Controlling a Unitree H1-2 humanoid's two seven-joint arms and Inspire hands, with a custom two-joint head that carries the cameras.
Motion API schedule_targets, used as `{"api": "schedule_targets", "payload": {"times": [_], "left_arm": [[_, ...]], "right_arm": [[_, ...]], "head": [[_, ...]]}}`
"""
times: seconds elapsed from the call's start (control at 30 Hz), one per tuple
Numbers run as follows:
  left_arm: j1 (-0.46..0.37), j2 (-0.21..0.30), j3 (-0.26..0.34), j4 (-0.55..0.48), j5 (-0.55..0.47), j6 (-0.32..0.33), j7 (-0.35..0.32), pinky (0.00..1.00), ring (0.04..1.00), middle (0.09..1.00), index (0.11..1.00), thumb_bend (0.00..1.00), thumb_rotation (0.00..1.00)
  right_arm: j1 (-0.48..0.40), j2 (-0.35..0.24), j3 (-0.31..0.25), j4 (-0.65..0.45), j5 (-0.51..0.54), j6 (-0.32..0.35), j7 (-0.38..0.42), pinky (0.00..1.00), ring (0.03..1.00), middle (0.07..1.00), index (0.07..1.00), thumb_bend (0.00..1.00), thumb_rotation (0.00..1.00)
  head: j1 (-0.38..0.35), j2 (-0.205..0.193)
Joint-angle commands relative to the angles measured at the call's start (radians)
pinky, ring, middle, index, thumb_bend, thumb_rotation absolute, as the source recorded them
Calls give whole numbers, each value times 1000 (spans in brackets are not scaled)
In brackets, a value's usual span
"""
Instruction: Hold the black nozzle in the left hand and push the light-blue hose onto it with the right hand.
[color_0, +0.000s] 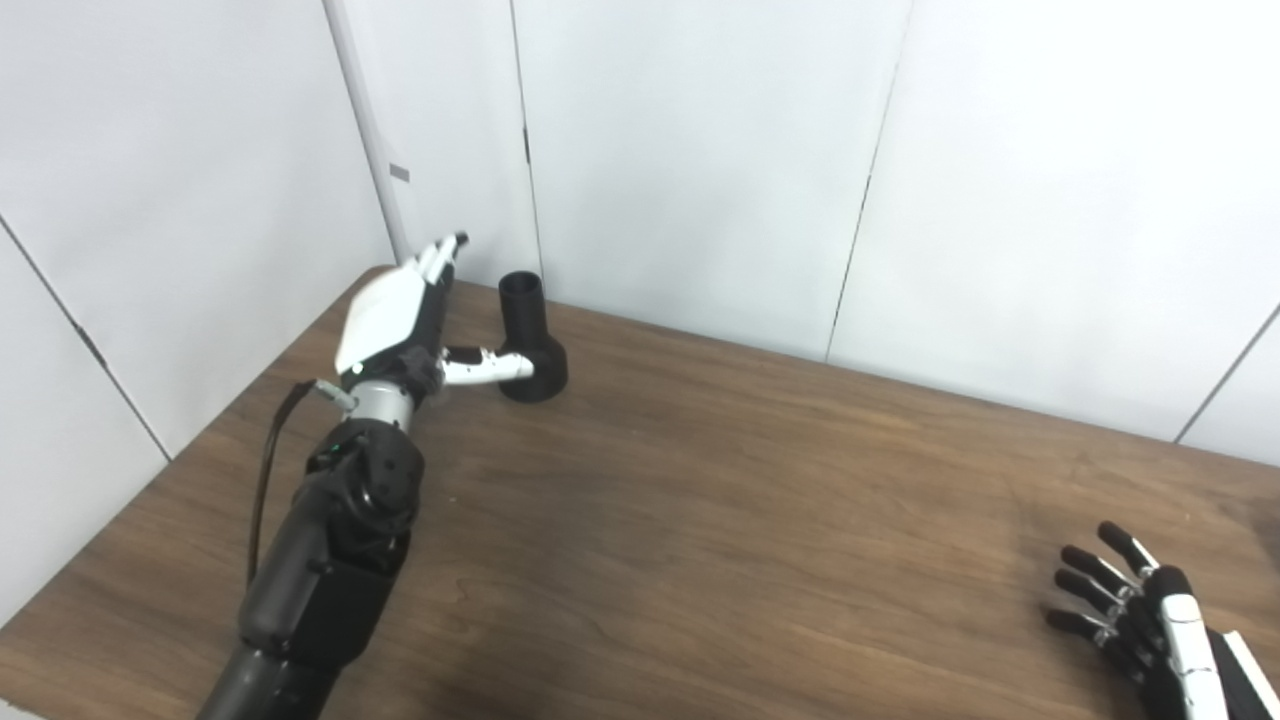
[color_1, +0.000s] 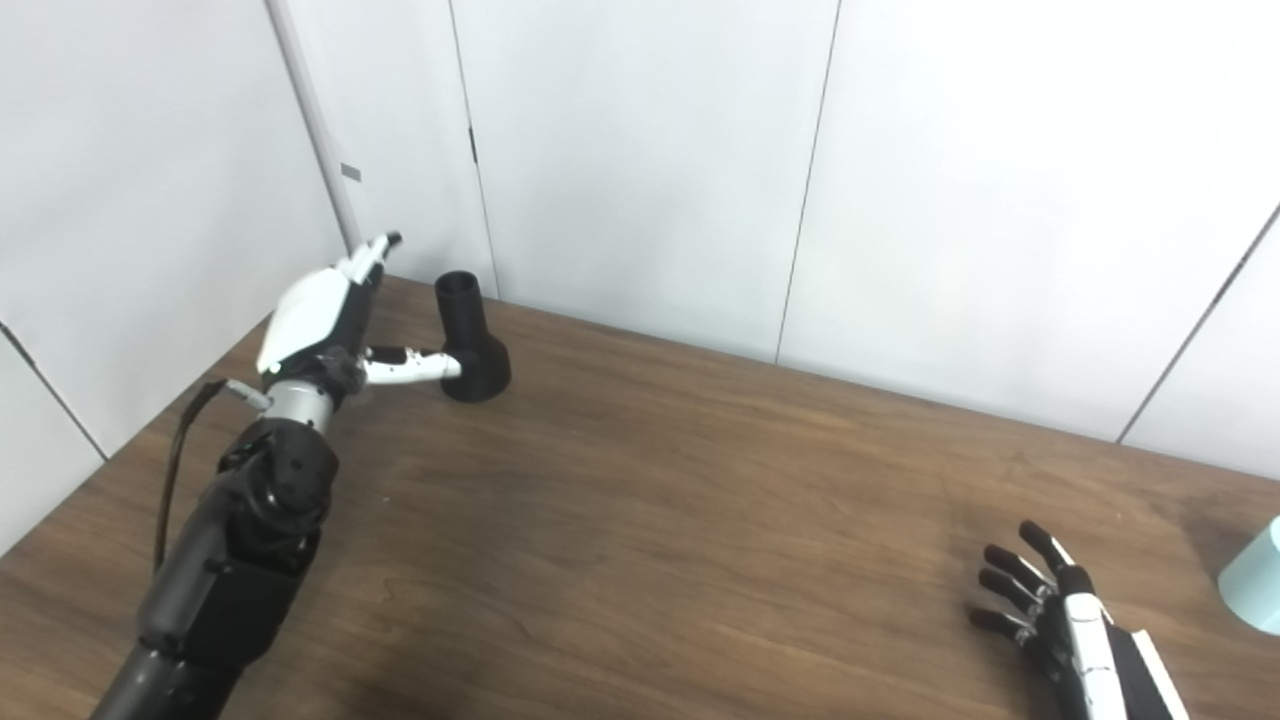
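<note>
The black nozzle (color_0: 530, 340) stands upright on the wooden table (color_0: 760, 500) at the far left, narrow tube up and wide base down. My left hand (color_0: 405, 310) is open just to its left, fingers stretched toward the wall and the thumb reaching across to the nozzle's base. My right hand (color_0: 1140, 615) is open low at the near right, fingers spread above the table, holding nothing. The light-blue hose (color_1: 1255, 575) shows only as an end at the right edge of the right eye view, to the right of that hand.
White wall panels (color_0: 700, 150) rise right behind the table's far edge, close to the nozzle. The table's left edge (color_0: 250, 390) runs diagonally beside my left forearm. A black cable (color_0: 270, 460) loops off the left wrist.
</note>
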Motion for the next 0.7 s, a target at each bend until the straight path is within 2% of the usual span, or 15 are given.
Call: {"api": "schedule_targets", "payload": {"times": [0.0,0.2,0.37,0.67], "left_arm": [[-67,25,6,21,46,1,2,1000,1000,1000,999,1000,414],[-96,41,9,83,55,1,-13,1000,1000,1000,1000,1000,460],[-107,31,17,107,98,1,-21,1000,1000,1000,1000,1000,488],[-136,20,24,153,130,1,-56,1000,1000,1000,1000,1000,461]], "right_arm": [[-6,-4,-4,-42,-2,0,-10,704,821,830,925,242,1000],[-5,0,-9,-48,19,7,-4,721,828,831,928,207,1000],[-2,-3,-4,-67,4,21,-11,717,827,831,932,207,1000],[4,-9,2,-90,-10,36,-11,732,835,831,940,210,1000]], "head": [[0,1],[0,6],[4,8],[-1,18]]}}
